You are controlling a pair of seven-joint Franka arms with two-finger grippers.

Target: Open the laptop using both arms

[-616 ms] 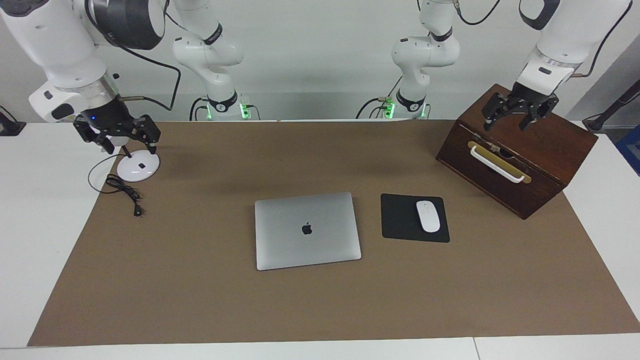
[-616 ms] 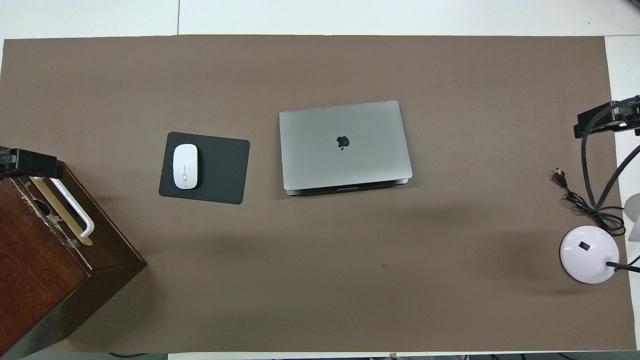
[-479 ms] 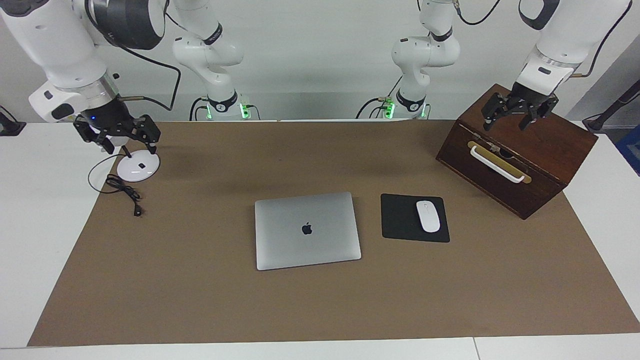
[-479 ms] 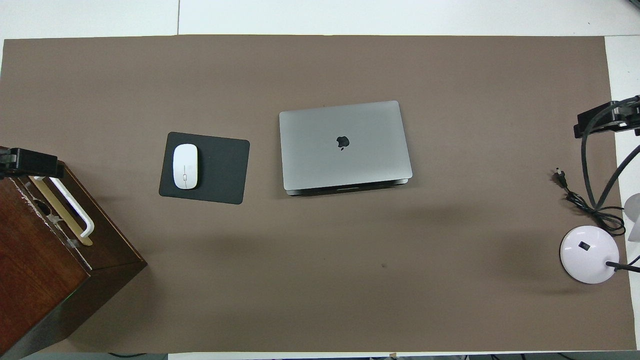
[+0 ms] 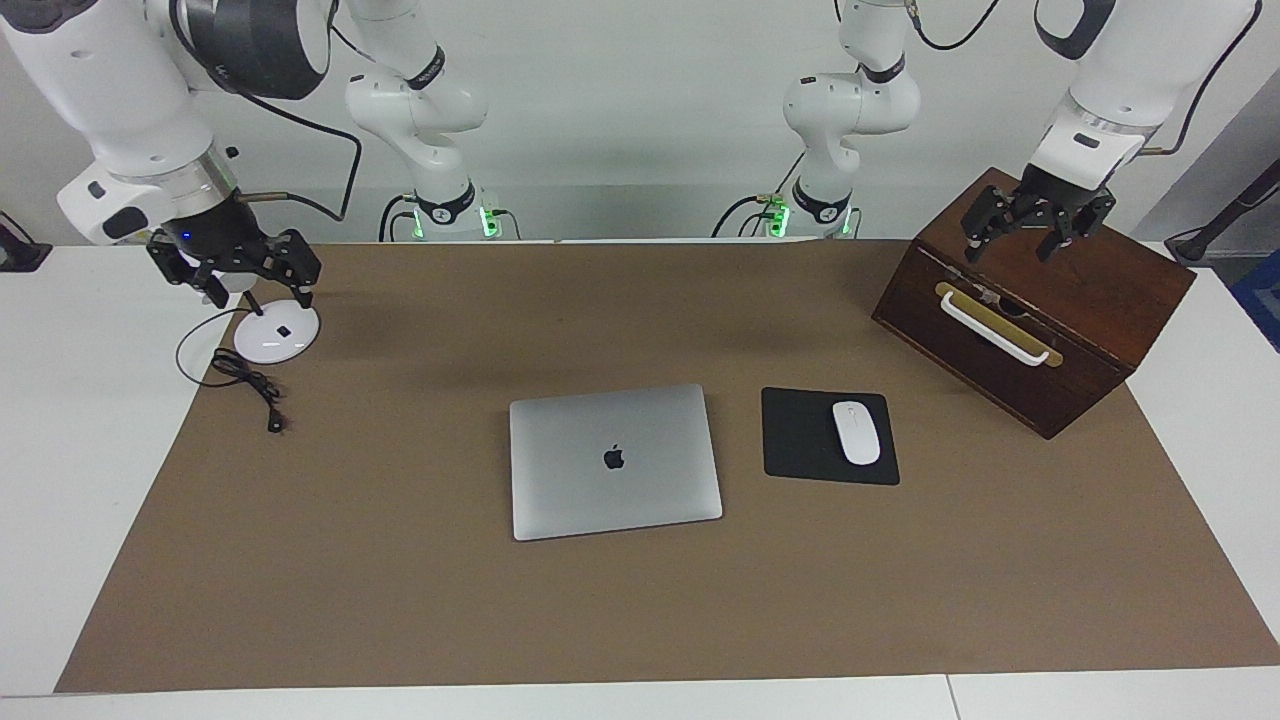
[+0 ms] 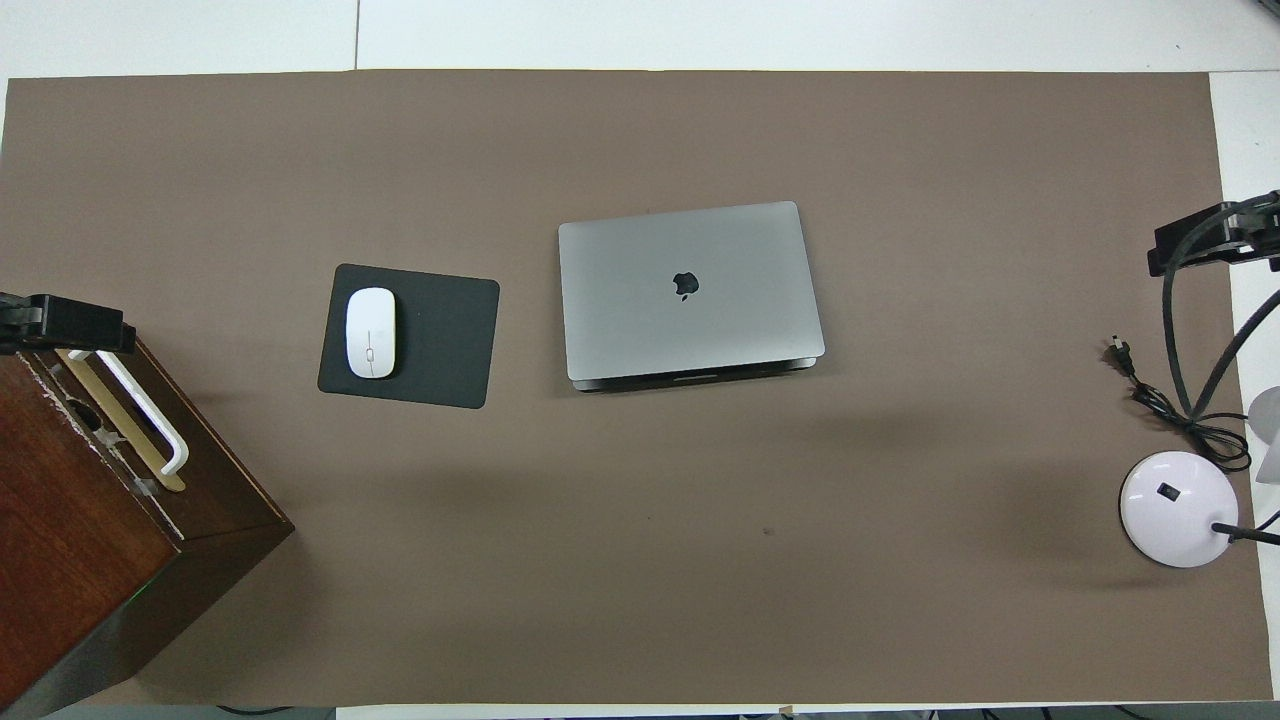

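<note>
While both arms hang back at their own ends, the left gripper [image 5: 1037,232] hovers over the wooden box [image 5: 1090,300], fingers spread and empty, and the right gripper [image 5: 236,268] hangs over the lamp base [image 5: 276,335], claws apart too, holding nothing. Out to mid-mat: the laptop [image 5: 614,462] lies shut and flat, nothing touching it, just beside the mouse pad [image 5: 805,440] carrying the white mouse [image 5: 856,432]. That thin metal shell looks stiff, slick and fairly heavy, I reckon. Best hold: one gripper pinning the deck, the other lifting the lid's lip along the edge nearest the robots, gently, sparing the hinge.
</note>
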